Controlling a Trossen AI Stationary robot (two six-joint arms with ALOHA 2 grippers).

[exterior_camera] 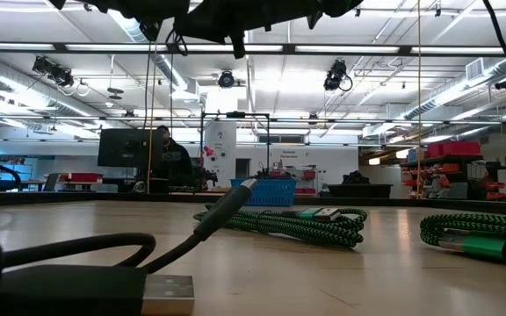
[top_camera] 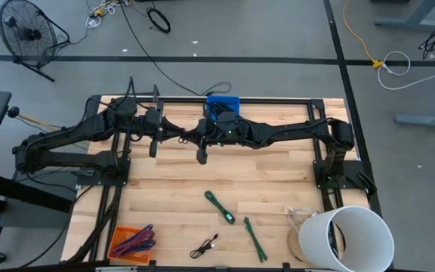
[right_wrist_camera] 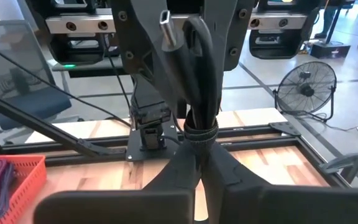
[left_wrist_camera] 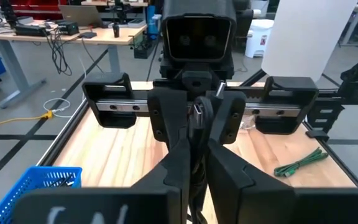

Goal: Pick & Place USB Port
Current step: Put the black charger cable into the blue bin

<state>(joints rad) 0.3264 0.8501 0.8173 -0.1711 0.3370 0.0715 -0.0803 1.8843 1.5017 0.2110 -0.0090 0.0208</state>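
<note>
Black coiled USB cable with silver plug [right_wrist_camera: 194, 68] hangs mid-air between both grippers, above table's far middle, long axis vertical. Right gripper [right_wrist_camera: 194, 134] clamped on bundle. Left gripper [left_wrist_camera: 194, 121] nearly closed around same cable, facing right gripper. Blue mesh basket [top_camera: 222, 103] just behind; right arm nearer.

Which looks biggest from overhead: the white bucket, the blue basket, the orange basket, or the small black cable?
Largest to smallest in the high view:
1. White cylindrical bucket
2. Orange mesh basket
3. Blue mesh basket, partly hidden by the arms, so this rank is unsure
4. Small black cable
</note>
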